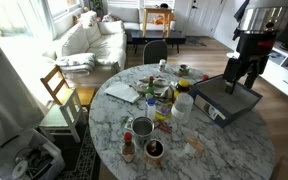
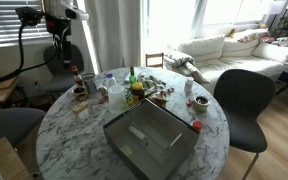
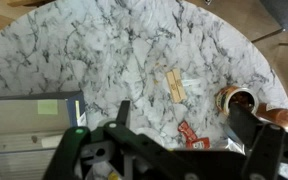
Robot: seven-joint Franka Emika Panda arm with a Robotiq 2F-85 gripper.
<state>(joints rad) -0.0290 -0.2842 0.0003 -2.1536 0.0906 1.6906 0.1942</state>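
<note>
Wrist view looks down past the claw (image 3: 182,112), whose fingers (image 3: 124,112) stand wide apart and grip nothing. It hangs well above the tabletop (image 3: 104,50) and touches nothing. A red packet (image 3: 191,133) lies on the marble, showing in the gap between the fingers. Near the packet, towards one finger, stands a cup (image 3: 239,100) of brown liquid. Farther out lies a wooden block (image 3: 176,85), apart from both. A grey tray (image 3: 24,125) sits off to the other side. In an exterior view the claw (image 1: 246,78) shows above the tray's (image 1: 234,105) far side, well off the marble.
</note>
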